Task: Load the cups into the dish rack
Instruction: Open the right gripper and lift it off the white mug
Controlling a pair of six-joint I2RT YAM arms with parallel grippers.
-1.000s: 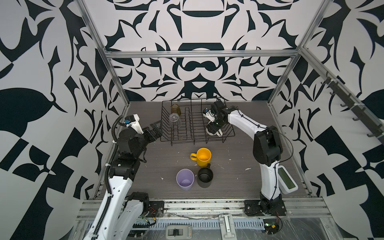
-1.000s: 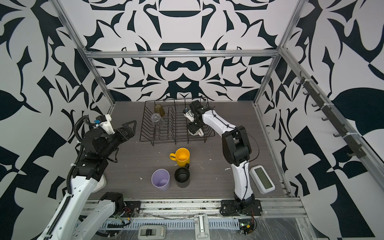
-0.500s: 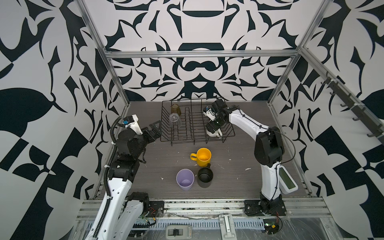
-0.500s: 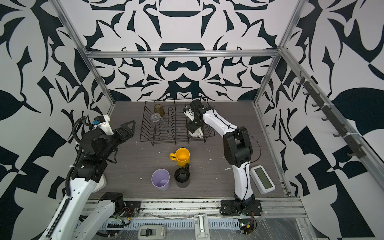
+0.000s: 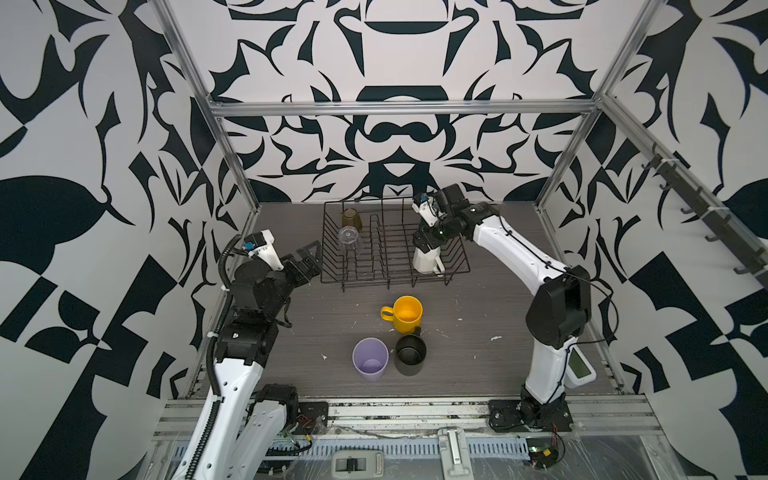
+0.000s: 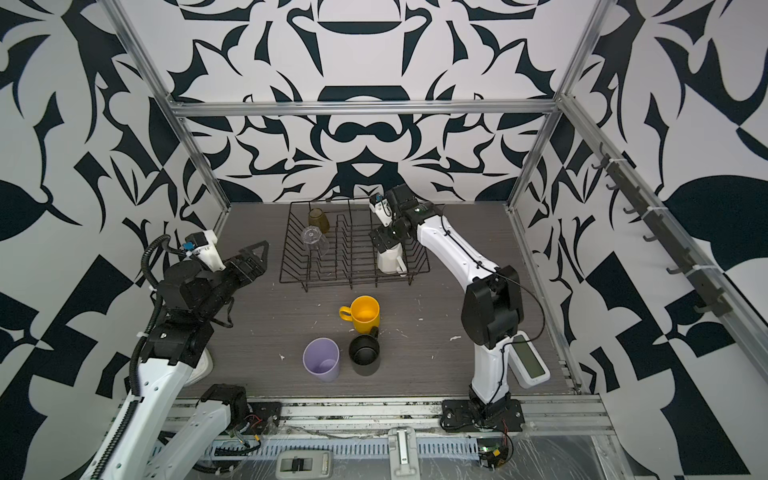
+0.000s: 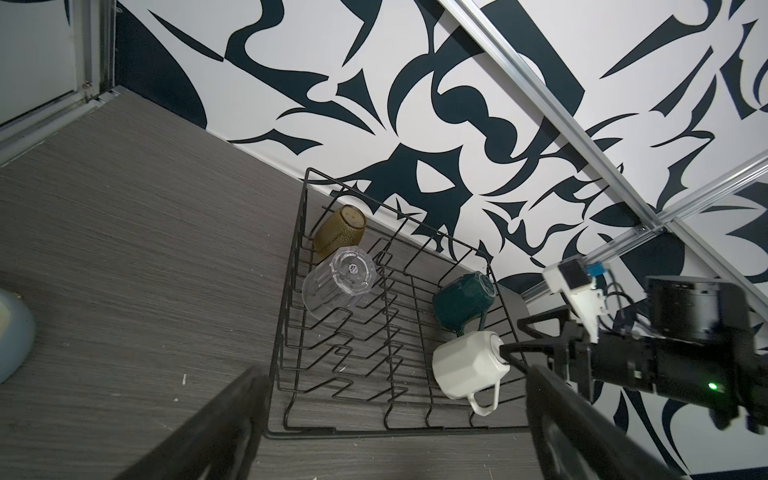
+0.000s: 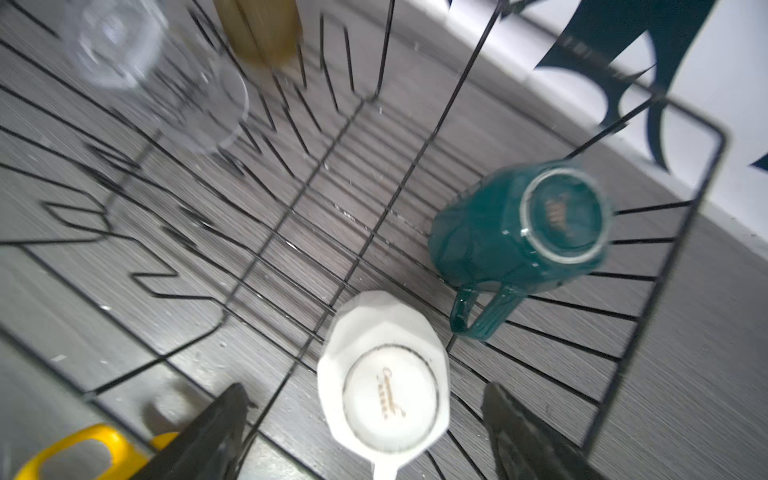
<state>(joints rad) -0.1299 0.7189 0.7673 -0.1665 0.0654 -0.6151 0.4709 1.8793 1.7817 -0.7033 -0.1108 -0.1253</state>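
The black wire dish rack stands at the back of the table. Upside down inside it are an amber tumbler, a clear tumbler, a dark-green mug and a cream mug. My right gripper hangs open just above the cream mug, its fingers clear of both sides. On the table stand a yellow mug, a lilac tumbler and a black mug. Left of the rack, my left gripper is open and empty.
A white clock with a display lies at the front right beside the right arm's base. A pale round object sits on the table near the left arm. Patterned walls and metal frame posts close in the table.
The right gripper has shifted only slightly above the cream mug in the rack. The left arm has barely moved.
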